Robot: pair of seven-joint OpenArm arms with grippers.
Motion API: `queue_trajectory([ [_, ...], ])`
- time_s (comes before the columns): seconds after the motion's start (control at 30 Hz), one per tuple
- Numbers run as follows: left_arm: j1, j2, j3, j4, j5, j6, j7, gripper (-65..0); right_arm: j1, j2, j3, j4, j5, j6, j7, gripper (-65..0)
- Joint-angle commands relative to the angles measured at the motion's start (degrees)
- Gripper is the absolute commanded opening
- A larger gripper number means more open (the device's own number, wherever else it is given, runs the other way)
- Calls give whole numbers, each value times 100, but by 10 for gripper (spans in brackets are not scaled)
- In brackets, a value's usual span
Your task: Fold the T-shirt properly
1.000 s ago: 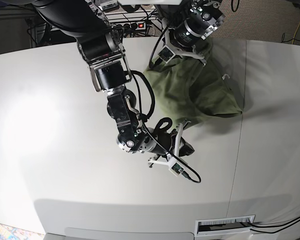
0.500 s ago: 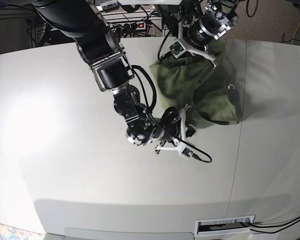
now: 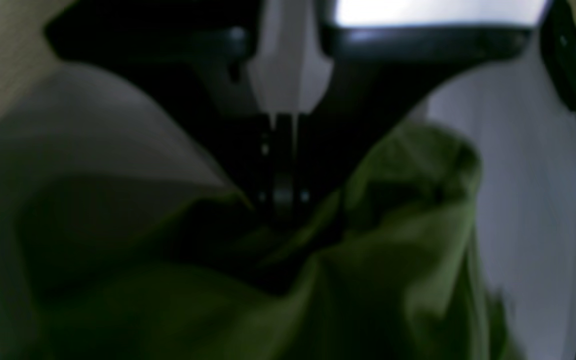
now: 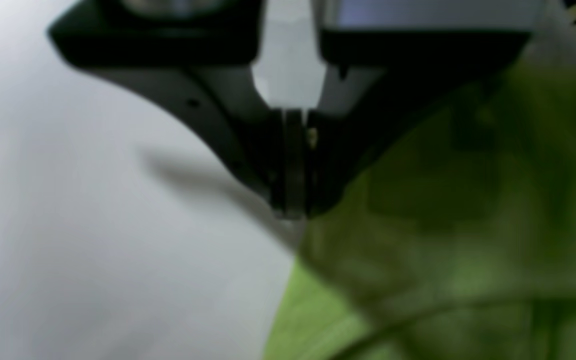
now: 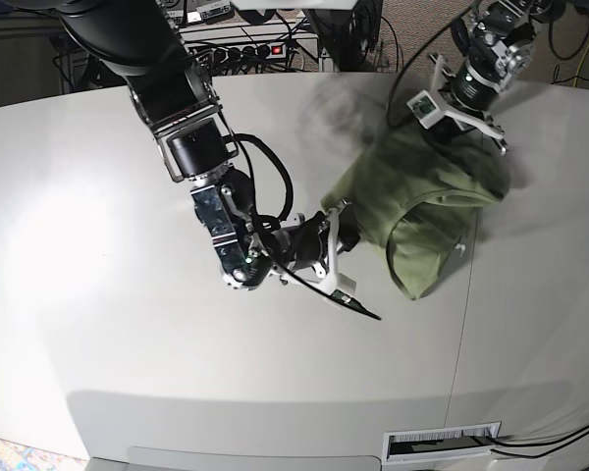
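The shirt [image 5: 398,186] lies bunched and creased on the white table [image 5: 226,363], right of the middle in the base view and toward the far side, with a flap pointing to the near edge. The left gripper [image 5: 458,126] is over its far part, and the right gripper [image 5: 339,231] is at its edge on the side toward the view's left.

The base view gives the whole outline of the shirt, which neither wrist view does; it leaves the fingertips hard to read. The left wrist view shows the left fingers [image 3: 288,165] pressed together, their tips down among dark folds; whether cloth is pinched between them I cannot tell. The right wrist view shows the right fingers [image 4: 290,165] pressed together too, at the border of green cloth and pale table; a grip on cloth cannot be made out there either. Only that view shows a long curved fold line close up, with a shadow running across table and cloth.

No container can be made out. At the near edge, the base view alone shows a pale slotted fixture [image 5: 442,442] with black cables [image 5: 550,446] beside it.
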Motion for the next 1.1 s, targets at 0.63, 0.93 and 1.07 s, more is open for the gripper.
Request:
queue_trajectory([
  [0.63, -1318, -68, -861, -1320, 212, 20, -376, -650, -37, 315, 11, 907, 1735, 10, -890, -650],
  [0.93, -1252, -63, -861, -214, 157, 859, 540, -650, -28, 555, 13, 909, 1272, 10, -562, -650],
  [1.07, -1252, -61, -861, 422, -874, 940, 763, -650, -33, 706, 85, 909, 1027, 10, -328, -650],
])
